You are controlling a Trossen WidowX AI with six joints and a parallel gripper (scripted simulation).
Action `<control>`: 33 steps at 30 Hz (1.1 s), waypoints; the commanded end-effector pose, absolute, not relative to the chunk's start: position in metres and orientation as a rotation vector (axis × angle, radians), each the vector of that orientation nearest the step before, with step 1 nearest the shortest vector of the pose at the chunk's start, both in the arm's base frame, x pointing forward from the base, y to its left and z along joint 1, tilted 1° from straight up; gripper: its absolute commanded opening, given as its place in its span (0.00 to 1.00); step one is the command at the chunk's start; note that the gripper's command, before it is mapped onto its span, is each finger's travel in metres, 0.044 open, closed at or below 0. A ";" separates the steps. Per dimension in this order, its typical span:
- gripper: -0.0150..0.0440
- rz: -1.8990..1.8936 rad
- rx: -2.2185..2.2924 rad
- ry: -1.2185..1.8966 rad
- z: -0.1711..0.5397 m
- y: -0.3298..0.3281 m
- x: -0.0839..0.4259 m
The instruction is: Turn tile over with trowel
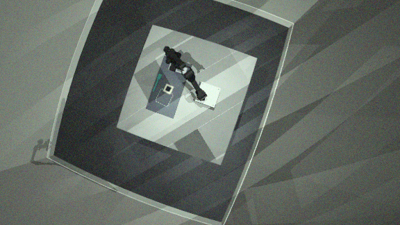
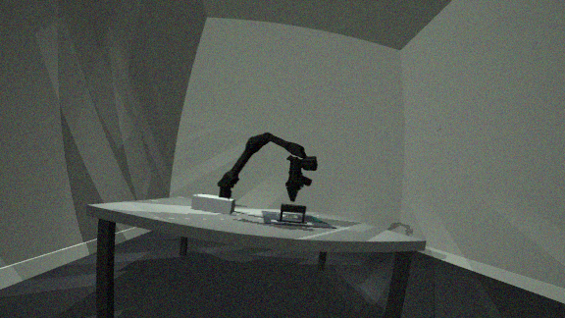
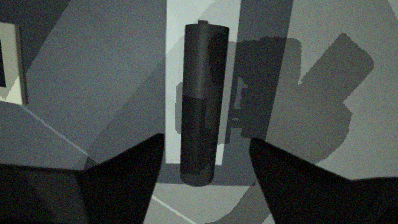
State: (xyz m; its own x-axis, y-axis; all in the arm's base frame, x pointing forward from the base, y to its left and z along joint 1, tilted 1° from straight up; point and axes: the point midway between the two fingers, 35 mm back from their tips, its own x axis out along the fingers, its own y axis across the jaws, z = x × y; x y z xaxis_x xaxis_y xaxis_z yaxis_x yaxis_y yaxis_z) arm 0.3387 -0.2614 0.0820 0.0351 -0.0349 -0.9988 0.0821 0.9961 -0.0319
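Note:
The trowel [image 1: 178, 71] [image 2: 293, 207] [image 3: 204, 65] has a thick black handle raised over a flat pale plate and lies at the mat's end nearest the arm. My gripper [image 2: 292, 199] [image 3: 207, 142] is open and empty, pointing down above the handle. In the wrist view its fingers appear on either side of the handle's near end. The tile [image 1: 168, 89] [image 3: 12, 65] is cream with a dark square facing up. It lies flat on the blue-grey mat [image 1: 161, 110], at the upper edge of the dashed outline [image 1: 162, 103].
A thin teal tool [image 1: 157, 80] lies along the mat's left side, beside the tile. A white box [image 1: 212, 94] [image 2: 208, 202] stands on the table [image 1: 146, 133] [image 2: 245, 233] by the arm's base. Hard shadows and light bands cross the table and mat.

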 end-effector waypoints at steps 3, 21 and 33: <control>0.71 -0.086 0.030 1.540 0.070 -0.262 0.340; 0.71 -0.087 0.030 1.540 0.041 -0.264 0.341; 0.56 -0.087 0.030 1.540 0.040 -0.264 0.341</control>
